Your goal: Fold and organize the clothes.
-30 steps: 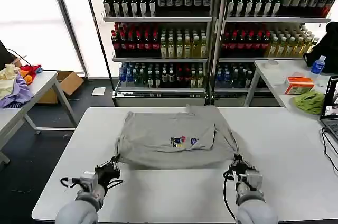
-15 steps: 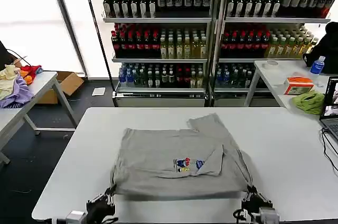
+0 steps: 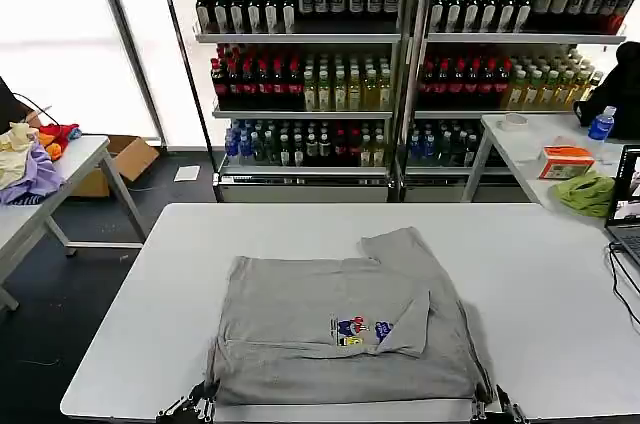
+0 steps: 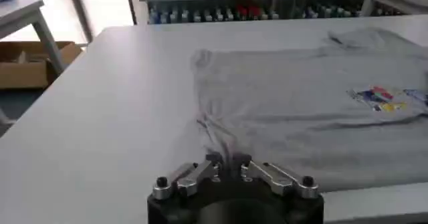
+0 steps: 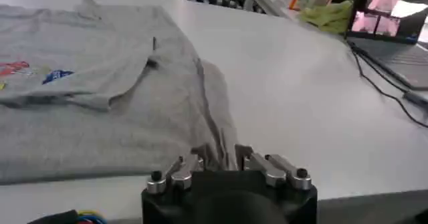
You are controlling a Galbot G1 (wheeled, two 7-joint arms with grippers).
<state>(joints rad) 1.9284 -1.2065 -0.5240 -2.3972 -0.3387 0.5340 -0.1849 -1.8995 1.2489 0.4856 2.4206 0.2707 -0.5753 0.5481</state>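
Grey shirt spread on the white tabletop, drinks shelves behind.

From the head, the grey shirt (image 3: 345, 329) lies at the tabletop's (image 3: 130, 324) near edge. At the left wrist, the left tool (image 4: 227, 166) sits open by its hem; at the right wrist, the right tool (image 5: 224, 157) sits open by the other corner.

The head camera looked forward and down over the white table (image 3: 120, 294) toward shelves of bottled drinks (image 3: 310, 64). Both wrist cameras sat low and close at the table's near edge, sharing the light grey short-sleeved shirt (image 3: 330, 329).
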